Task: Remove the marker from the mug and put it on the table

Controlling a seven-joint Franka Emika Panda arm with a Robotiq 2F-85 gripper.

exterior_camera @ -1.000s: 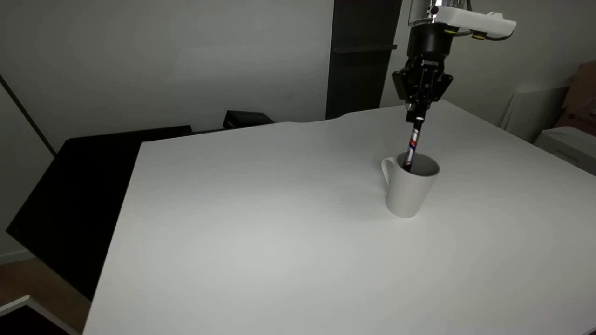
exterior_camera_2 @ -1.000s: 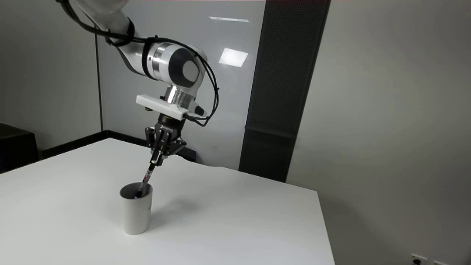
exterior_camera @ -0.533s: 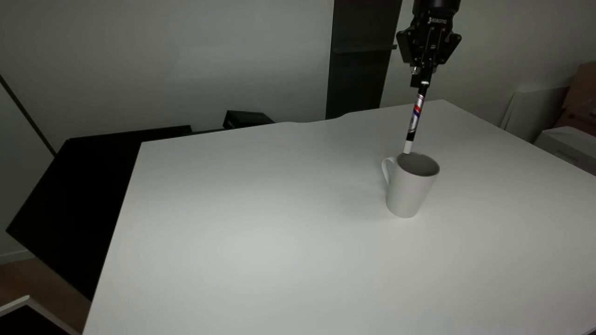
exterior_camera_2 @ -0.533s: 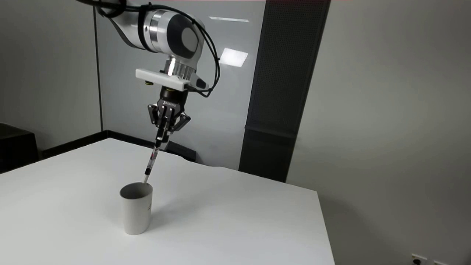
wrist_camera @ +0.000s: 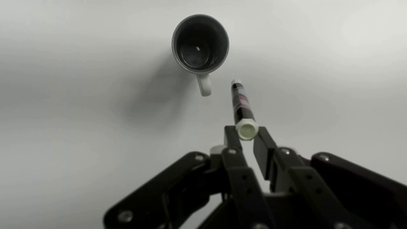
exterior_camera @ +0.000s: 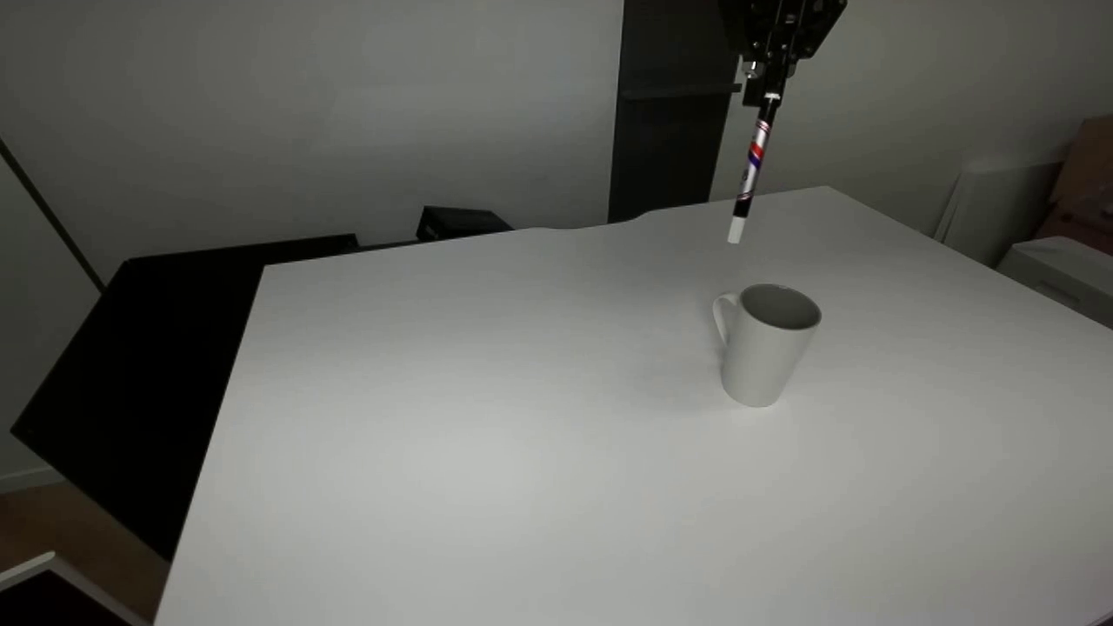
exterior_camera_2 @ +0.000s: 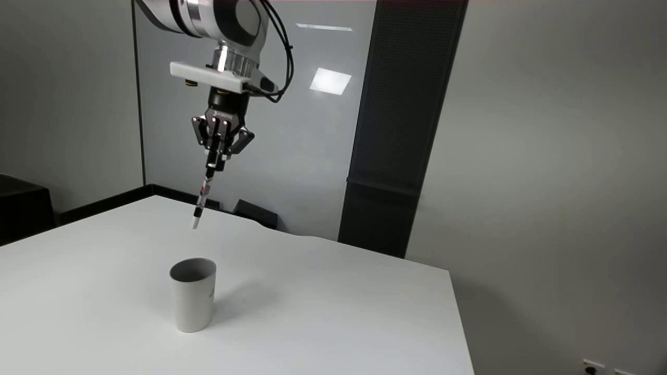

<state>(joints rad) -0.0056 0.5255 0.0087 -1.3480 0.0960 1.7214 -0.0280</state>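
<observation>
The marker [exterior_camera: 753,161] is a thin stick with black, white, red and blue bands and a white lower tip. It shows in an exterior view [exterior_camera_2: 203,191] and in the wrist view [wrist_camera: 240,98]. My gripper [wrist_camera: 246,136] is shut on its upper end, and the marker hangs slightly tilted in the air, apart from the mug. The white mug [exterior_camera: 767,356] stands upright on the white table [exterior_camera: 487,435], below the gripper. In the wrist view the mug [wrist_camera: 204,84] is open toward me, its handle pointing toward the gripper.
A dark panel [exterior_camera: 678,113] and a wall stand behind the table. A black surface [exterior_camera: 122,374] lies beside one table edge. Boxes [exterior_camera: 1065,269] stand beyond another edge. A small black object [exterior_camera_2: 255,213] sits at the table's back edge.
My gripper has lifted the marker up out of the mug, and then moved a little to the left in both exterior views. The mug has stayed in place.
</observation>
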